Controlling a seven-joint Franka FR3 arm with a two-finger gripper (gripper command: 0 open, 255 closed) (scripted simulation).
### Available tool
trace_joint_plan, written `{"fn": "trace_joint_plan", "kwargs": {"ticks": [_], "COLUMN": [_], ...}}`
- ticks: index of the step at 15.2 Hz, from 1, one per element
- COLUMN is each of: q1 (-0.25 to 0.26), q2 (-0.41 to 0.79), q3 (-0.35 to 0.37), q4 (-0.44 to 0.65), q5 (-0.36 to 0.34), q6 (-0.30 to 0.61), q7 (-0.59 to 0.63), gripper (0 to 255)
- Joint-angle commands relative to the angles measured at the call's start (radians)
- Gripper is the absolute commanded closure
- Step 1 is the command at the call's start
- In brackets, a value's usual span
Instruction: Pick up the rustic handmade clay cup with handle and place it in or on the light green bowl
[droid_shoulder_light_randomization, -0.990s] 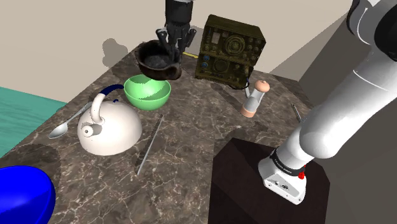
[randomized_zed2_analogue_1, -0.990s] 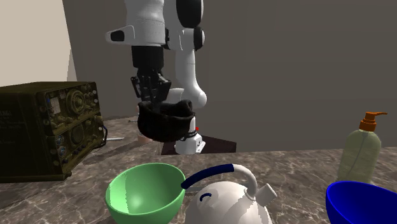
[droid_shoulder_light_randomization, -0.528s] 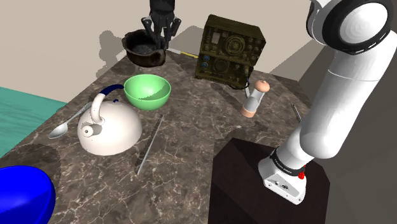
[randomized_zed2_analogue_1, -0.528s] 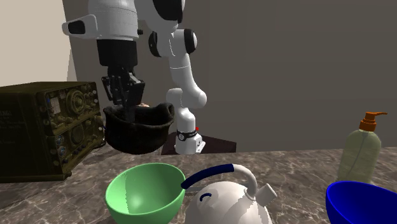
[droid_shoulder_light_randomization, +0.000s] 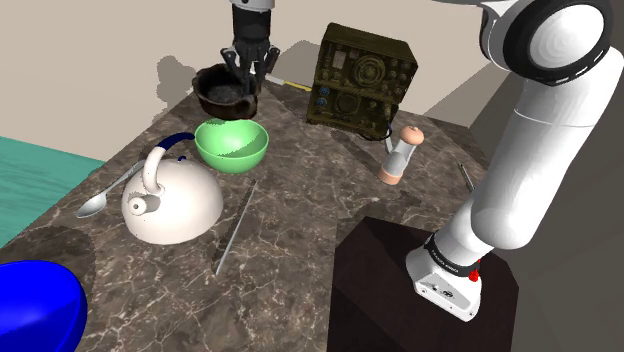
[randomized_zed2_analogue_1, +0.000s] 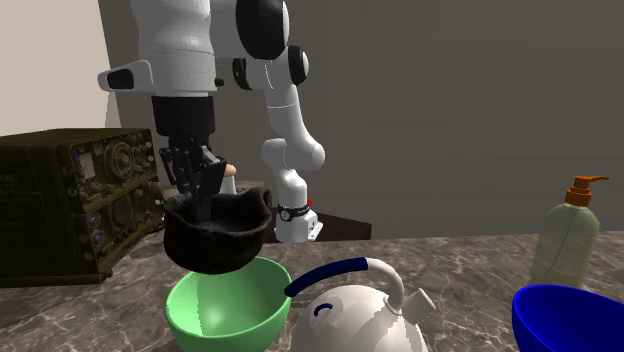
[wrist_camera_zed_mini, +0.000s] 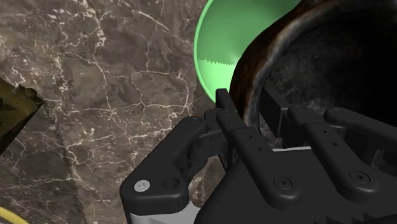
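Note:
A dark brown, rough clay cup hangs in the air, and my gripper is shut on its rim from above. The light green bowl sits on the marble tabletop just in front of and below the cup in the shoulder view. In the second exterior view the cup hovers right above the bowl's far rim, with the gripper reaching down into it. In the wrist view the gripper clasps the cup's wall, one finger inside and one outside, and the green bowl lies beyond it.
A white kettle with a blue handle stands beside the bowl, with a spoon and a thin metal rod nearby. An old olive radio stands at the back. A small bottle, a blue bowl and a soap bottle also stand on the table.
The gripper carried the cup toward the shoulder view's left, then lowered it. It now hangs close over the green bowl's far rim.

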Motion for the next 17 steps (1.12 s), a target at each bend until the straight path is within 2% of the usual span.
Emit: {"fn": "trace_joint_plan", "kwargs": {"ticks": [1,8,16,17], "q1": [-0.003,-0.008,-0.008,-0.008], "q2": [-0.004,-0.002,-0.002,-0.002], "q3": [0.0,-0.003,-0.003,-0.003], "q4": [-0.032,-0.134,-0.134,-0.134], "q5": [0.001,-0.002,-0.002,-0.002], "q6": [0.03,0.134,0.134,0.134], "q7": [0.001,0.005,0.005,0.005], "gripper": [255,255,255,0]}}
